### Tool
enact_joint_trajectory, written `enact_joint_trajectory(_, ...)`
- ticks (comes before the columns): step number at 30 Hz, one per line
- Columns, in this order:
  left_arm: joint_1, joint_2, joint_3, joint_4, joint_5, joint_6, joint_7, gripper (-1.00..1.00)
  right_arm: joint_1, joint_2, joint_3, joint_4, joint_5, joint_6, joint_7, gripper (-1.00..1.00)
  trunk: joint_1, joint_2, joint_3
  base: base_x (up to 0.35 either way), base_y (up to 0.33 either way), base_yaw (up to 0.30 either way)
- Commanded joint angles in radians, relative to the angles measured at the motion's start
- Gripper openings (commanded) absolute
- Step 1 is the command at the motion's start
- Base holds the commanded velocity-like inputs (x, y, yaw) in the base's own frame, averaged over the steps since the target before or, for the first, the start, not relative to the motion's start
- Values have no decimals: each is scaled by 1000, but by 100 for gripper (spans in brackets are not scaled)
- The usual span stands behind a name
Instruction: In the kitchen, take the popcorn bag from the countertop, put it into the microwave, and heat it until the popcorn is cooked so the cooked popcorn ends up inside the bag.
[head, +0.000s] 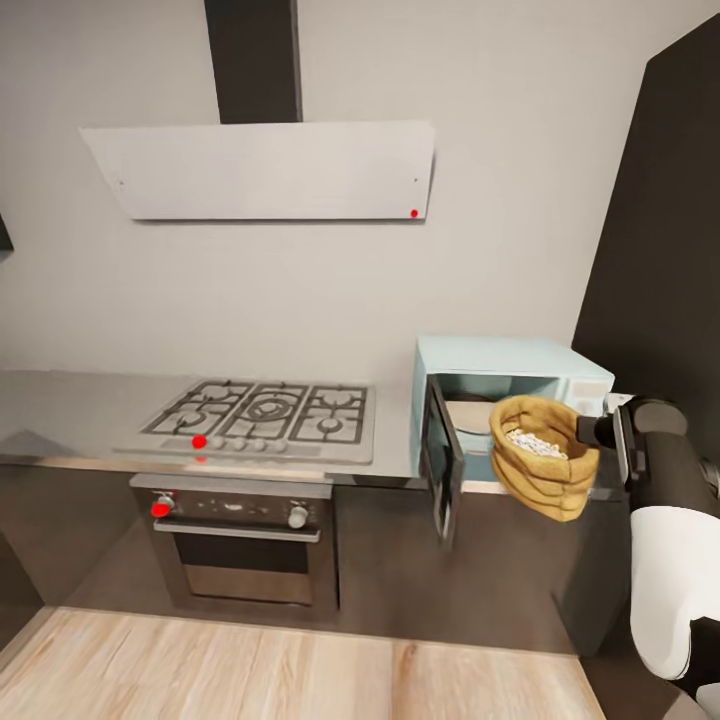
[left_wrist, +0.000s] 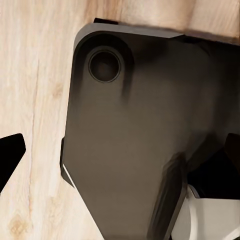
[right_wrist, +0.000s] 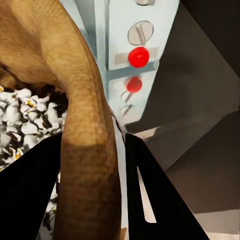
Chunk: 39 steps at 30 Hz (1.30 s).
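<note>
The right tool pinches the rolled rim of the popcorn bag, held in the air before the open microwave above the tabletop. Soft, light cloth, likely to sag and spill its white popcorn; the rim looks the surest hold. The bag hides much of the oven cavity. The left tool is open and empty.
</note>
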Motion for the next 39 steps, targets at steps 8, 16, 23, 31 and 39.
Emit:
enact_joint_trajectory(8,-1,0,1,0,6,-3,2,100,-1,0,-1,-4,10,3,9,-100,1,-1,-1,322,0,0)
enact_joint_trajectory(16,-1,0,2,0,7,-3,2,100,-1,1,-1,-3,10,3,10,-100,1,-1,-1,310,0,0)
enact_joint_trajectory(23,-1,0,2,0,6,-3,2,100,-1,9,-1,-3,10,3,9,-100,1,-1,-1,55,0,0)
enact_joint_trajectory(31,0,0,2,0,7,-4,1,100,-1,26,-11,-2,11,0,9,-100,1,-1,-1,0,0,0)
enact_joint_trajectory(39,0,1,4,0,9,-4,2,100,-2,31,-9,4,18,-44,-4,-100,1,-1,-1,0,0,0)
